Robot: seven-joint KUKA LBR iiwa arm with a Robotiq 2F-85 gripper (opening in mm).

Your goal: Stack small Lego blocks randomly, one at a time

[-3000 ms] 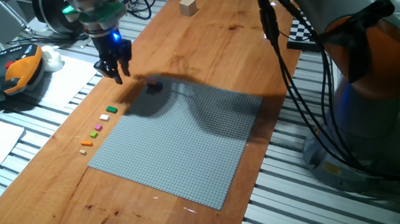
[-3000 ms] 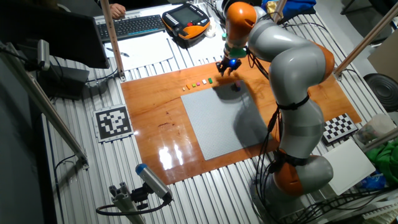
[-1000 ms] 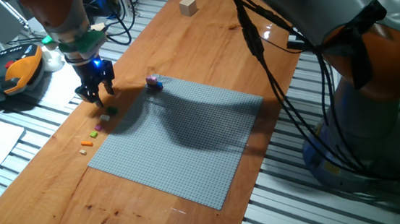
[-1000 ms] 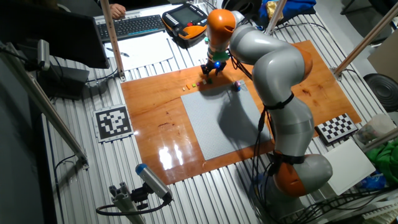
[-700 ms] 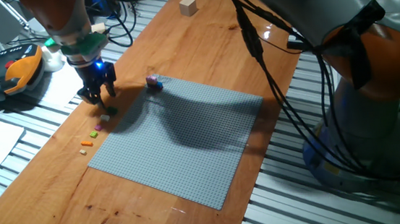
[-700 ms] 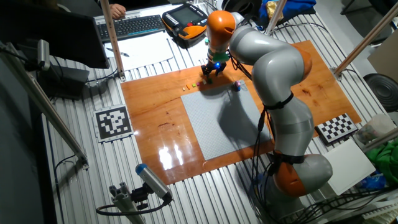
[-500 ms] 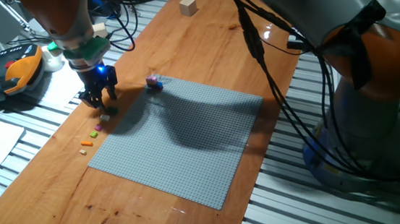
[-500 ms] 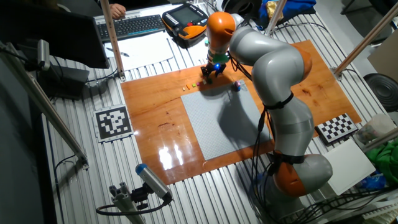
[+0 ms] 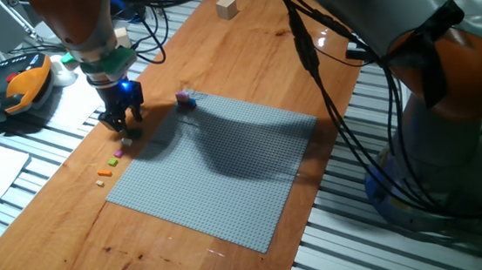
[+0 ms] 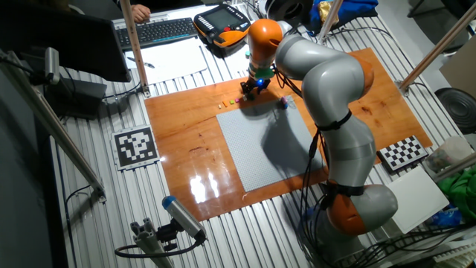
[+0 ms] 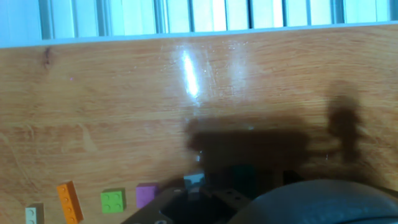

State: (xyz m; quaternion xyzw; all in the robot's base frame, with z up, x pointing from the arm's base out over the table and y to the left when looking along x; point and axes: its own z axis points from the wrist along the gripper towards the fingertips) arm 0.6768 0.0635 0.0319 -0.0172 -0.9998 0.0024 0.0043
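Your gripper (image 9: 124,124) sits low over the wooden board (image 9: 243,56), just off an edge of the grey baseplate (image 9: 218,172), at the head of the row of loose small Lego blocks. Its fingers are spread and hold nothing. In the hand view the pink block (image 11: 147,195), the green block (image 11: 112,201), the orange block (image 11: 68,201) and a pale block (image 11: 33,214) lie in a line on the wood. A small stack (image 9: 185,97) stands at the baseplate's far edge, well apart from a wooden cube (image 9: 227,8).
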